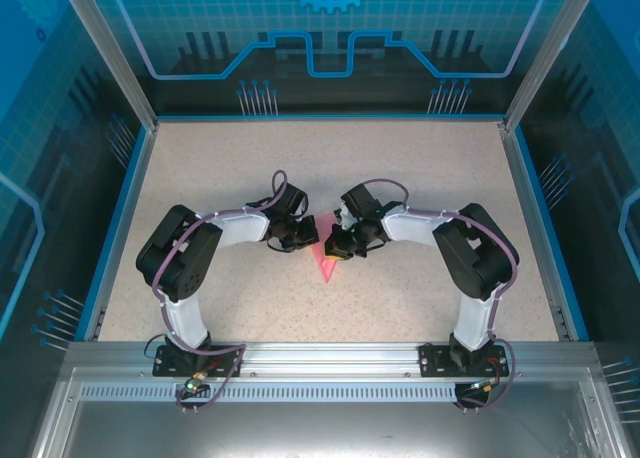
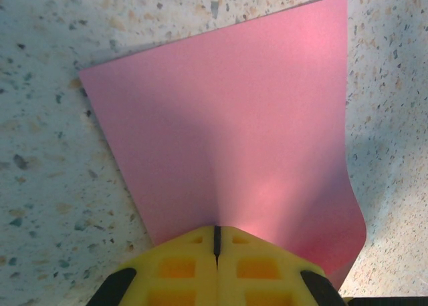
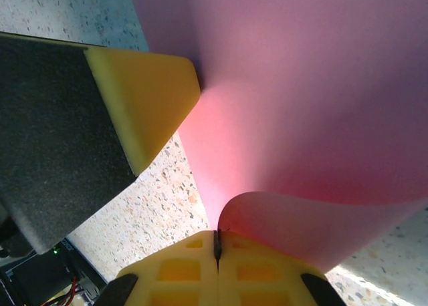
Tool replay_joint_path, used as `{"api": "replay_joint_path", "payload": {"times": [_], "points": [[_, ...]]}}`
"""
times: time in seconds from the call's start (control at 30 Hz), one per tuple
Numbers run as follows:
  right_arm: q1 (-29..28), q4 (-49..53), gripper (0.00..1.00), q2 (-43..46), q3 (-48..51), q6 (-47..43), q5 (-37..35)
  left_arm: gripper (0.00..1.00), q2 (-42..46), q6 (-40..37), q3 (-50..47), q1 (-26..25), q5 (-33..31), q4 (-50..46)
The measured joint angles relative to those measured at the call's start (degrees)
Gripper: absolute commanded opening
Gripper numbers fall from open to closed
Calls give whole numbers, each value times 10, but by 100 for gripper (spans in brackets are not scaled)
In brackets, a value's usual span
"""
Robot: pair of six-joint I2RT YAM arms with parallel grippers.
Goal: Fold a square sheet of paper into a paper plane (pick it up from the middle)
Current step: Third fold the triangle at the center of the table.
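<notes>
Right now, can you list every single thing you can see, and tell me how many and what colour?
square sheet of paper: one, pink-red, lying on the middle of the table, curling up on one side.
table: one, speckled beige with a blue edge, under everything.
rail: one, silver, along the near edge, under the arm bases.
back panel: one, blue with line patterns, behind the table.
arms: two, white and black, left arm and right arm, reaching inward.
claws: two, yellow fingers, left claw and right claw, both shut on the paper.
</notes>
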State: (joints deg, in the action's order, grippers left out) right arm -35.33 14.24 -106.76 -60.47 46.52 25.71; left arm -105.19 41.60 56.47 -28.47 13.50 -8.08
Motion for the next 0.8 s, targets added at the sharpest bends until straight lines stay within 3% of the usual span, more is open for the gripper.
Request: {"api": "replay_joint_path", "payload": {"times": [0.8], "points": [[0,-23,0,-23,-2,0,0,2,0,0,0,0,0,0]]}}
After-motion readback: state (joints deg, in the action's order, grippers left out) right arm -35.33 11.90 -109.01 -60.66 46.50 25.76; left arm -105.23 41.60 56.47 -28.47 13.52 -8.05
